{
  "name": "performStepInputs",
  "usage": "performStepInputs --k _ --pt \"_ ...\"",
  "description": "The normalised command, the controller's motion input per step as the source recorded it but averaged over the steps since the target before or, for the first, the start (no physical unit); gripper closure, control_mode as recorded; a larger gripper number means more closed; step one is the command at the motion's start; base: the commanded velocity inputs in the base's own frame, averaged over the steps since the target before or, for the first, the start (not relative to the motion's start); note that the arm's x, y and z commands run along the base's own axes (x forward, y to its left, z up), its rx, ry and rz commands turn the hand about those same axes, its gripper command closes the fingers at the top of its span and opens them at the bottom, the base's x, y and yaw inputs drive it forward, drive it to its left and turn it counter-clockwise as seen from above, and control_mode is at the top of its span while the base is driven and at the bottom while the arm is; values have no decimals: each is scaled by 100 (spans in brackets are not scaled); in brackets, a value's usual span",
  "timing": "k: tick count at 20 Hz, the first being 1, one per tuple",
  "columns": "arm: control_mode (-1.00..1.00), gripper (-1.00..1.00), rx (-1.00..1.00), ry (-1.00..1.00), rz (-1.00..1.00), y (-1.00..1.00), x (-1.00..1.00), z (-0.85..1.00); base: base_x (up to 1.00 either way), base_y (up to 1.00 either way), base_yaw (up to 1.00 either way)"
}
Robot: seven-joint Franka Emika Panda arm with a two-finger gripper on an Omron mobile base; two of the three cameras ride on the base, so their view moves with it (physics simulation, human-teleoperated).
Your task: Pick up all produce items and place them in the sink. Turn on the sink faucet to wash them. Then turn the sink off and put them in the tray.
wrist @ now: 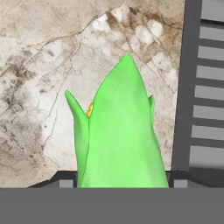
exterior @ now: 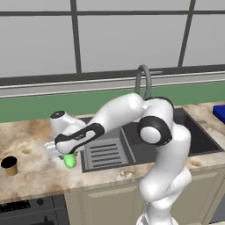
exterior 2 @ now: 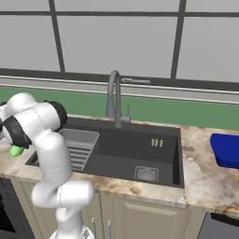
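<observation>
My gripper (exterior: 68, 154) is shut on the bright lime green vegetable (exterior: 69, 161), which hangs point-down over the marble counter just left of the sink (exterior: 132, 151). In the hand view the vegetable (wrist: 120, 140) stands between the two dark fingertips (wrist: 65, 183), with a bit of yellow showing at its husk. A tip of it peeks out behind the arm (exterior 2: 16, 151). The sink (exterior 2: 121, 149) has a drain grate (exterior 2: 147, 173) and a ribbed rack (exterior 2: 79, 144). The faucet (exterior 2: 114, 95) rises behind the basin. The blue tray (exterior 2: 226, 149) lies on the counter to the right. The darker olive vegetable is out of view.
A small tan cup with a black top (exterior: 9, 165) stands on the counter at the far left. The ribbed rack (wrist: 205, 100) lies close to the right of the held vegetable. My own arm arches over the sink's left half (exterior: 154, 127). Windows run behind the counter.
</observation>
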Motion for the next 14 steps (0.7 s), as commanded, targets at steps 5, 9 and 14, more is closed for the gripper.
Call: performStepInputs --k 5,9,14 --pt "-100 100 2 -1 -3 -90 2 68 0 0 0" --pt "-100 100 5 0 0 -91 4 69 0 0 0" --pt "-100 100 5 2 0 -88 8 45 0 0 0"
